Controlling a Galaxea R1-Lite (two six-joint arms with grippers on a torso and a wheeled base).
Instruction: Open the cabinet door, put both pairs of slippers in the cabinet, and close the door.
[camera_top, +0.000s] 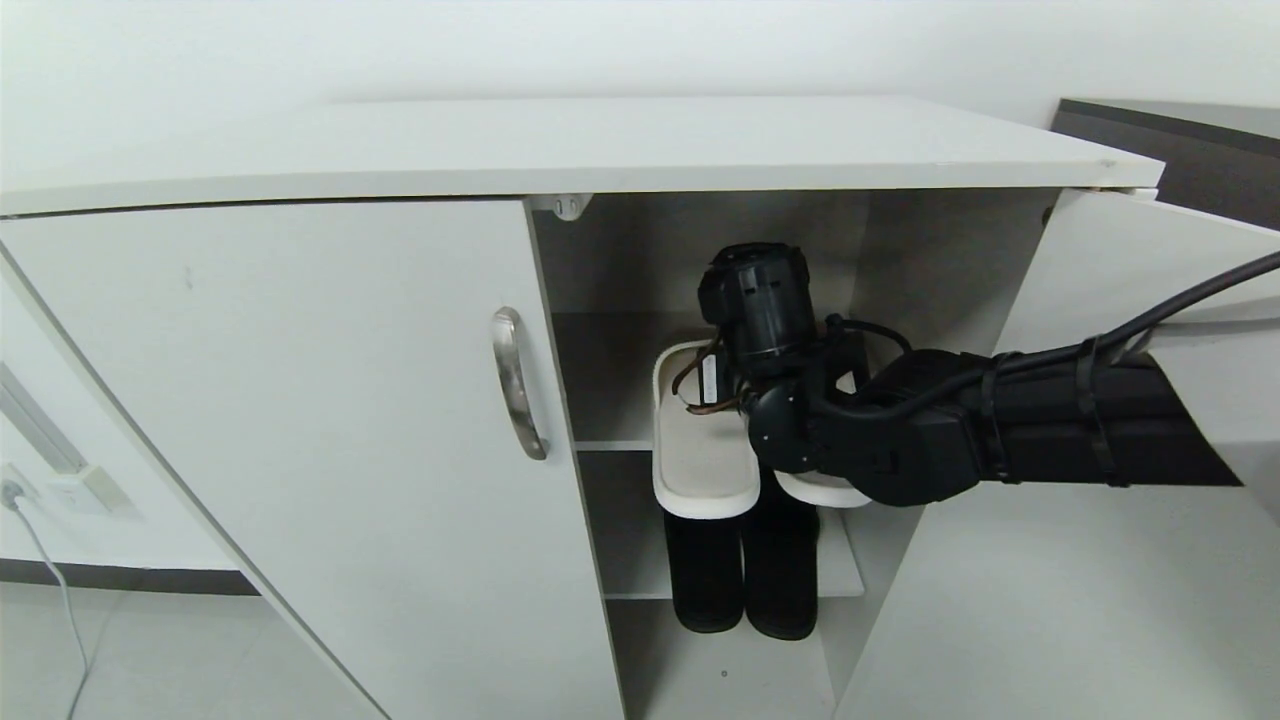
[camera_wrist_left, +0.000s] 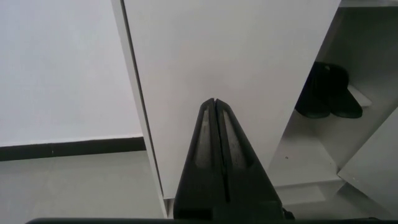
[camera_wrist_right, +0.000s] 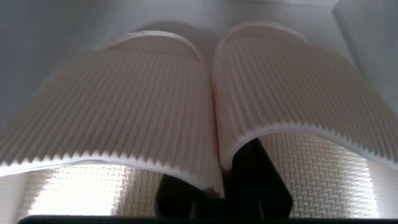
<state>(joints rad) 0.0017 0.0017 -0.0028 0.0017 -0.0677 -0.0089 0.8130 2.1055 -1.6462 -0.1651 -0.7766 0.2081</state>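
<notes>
The cabinet (camera_top: 600, 140) has its right door (camera_top: 1050, 600) swung open and its left door (camera_top: 300, 420) closed. A pair of white slippers (camera_top: 700, 460) is held at the middle shelf, heels sticking out over the shelf edge. My right gripper (camera_wrist_right: 217, 183) is shut on the inner edges of their ribbed straps (camera_wrist_right: 124, 106), and its wrist (camera_top: 765, 320) is inside the opening. On the shelf below lies a pair of black slippers (camera_top: 745, 580), also seen as black slippers (camera_wrist_left: 326, 93) from lower down. My left gripper (camera_wrist_left: 214, 106) is shut on nothing, low in front of the closed left door (camera_wrist_left: 217, 50).
A metal handle (camera_top: 518, 385) sits on the closed left door near the opening. A wall socket with a cable (camera_top: 75, 490) is to the left of the cabinet. Grey floor (camera_wrist_left: 74, 186) lies below the left gripper.
</notes>
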